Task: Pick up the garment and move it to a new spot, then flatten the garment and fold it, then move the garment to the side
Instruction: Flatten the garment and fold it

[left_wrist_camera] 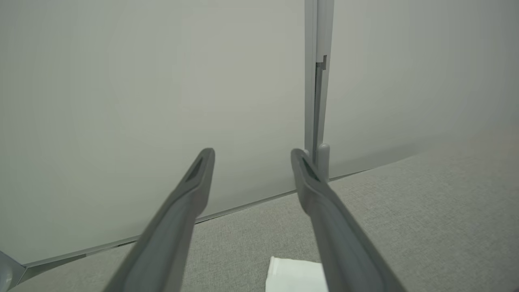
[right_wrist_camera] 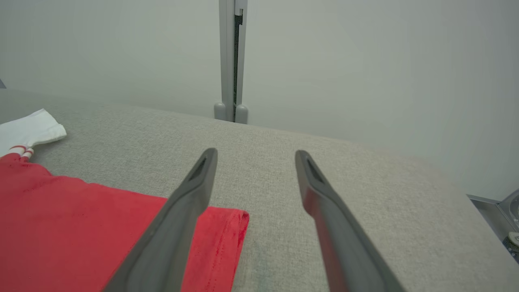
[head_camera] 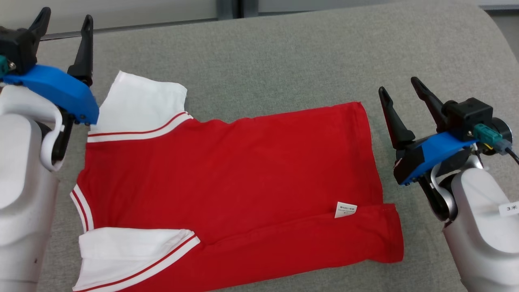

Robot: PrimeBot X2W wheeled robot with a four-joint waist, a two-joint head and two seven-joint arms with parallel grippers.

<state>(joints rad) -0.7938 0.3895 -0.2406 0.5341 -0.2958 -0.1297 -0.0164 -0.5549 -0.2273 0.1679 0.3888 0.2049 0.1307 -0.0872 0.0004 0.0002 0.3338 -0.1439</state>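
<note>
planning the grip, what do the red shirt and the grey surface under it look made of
Red short-sleeved shirt with white sleeves: soft matte knit, probably cotton jersey; stitched hems and gentle wrinkles show. Grey surface covering: matte woven fabric, judging by its fine flecked weave.

One garment [head_camera: 227, 170], two sleeves [head_camera: 142, 101] [head_camera: 129, 243], one label [head_camera: 345, 209], two pincers [head_camera: 65, 14] [head_camera: 397, 85]

bare grey table [head_camera: 284, 52] rings the garment [head_camera: 243, 178].

Bright, even, diffuse light, only thin soft shadow along the red garment [head_camera: 243, 162] hem; head view crisp, wrist views softer, left gripper fingers [left_wrist_camera: 172, 227] blurred close up, grey surface [left_wrist_camera: 405, 211] edge bowed.
</note>
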